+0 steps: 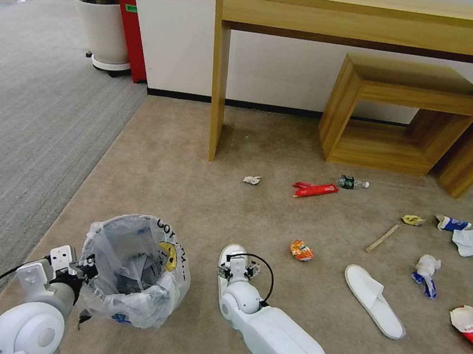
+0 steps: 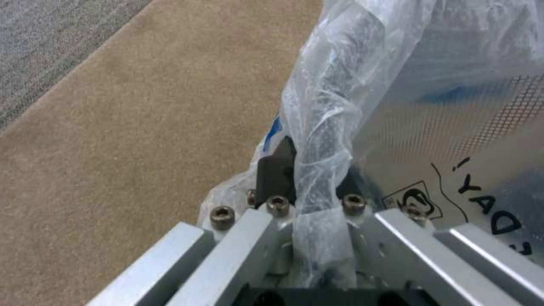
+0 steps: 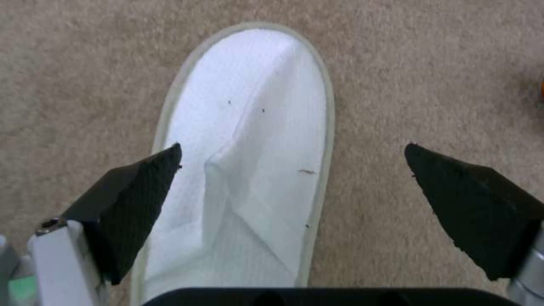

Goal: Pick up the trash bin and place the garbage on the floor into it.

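Observation:
The trash bin point(image 1: 133, 270), lined with a crinkly whitish bag, stands on the beige floor point(image 1: 188, 194) at the near left. My left gripper point(image 1: 84, 270) is shut on its bagged rim, and the left wrist view shows this gripper point(image 2: 309, 170) pinching the plastic of the bin point(image 2: 453, 106). Over a white slipper point(image 1: 230, 252) hovers my right gripper point(image 1: 235, 269), open. In the right wrist view the gripper point(image 3: 293, 146) has its black fingers point(image 3: 142, 191) spread on either side of the slipper point(image 3: 255, 127). Garbage lies to the right: another slipper point(image 1: 373, 300), an orange wrapper point(image 1: 301, 250), a stick point(image 1: 382, 238), a red wrapper point(image 1: 315, 190) and a small bottle point(image 1: 353, 183).
A wooden desk point(image 1: 219, 83) and a low wooden stool point(image 1: 393, 116) stand against the far wall. Grey ribbed carpet point(image 1: 25, 116) runs along the left, with a white plant pot point(image 1: 102, 28) and a red box point(image 1: 132, 32) at its far end. Tissues and wrappers point(image 1: 452, 223) dot the far right.

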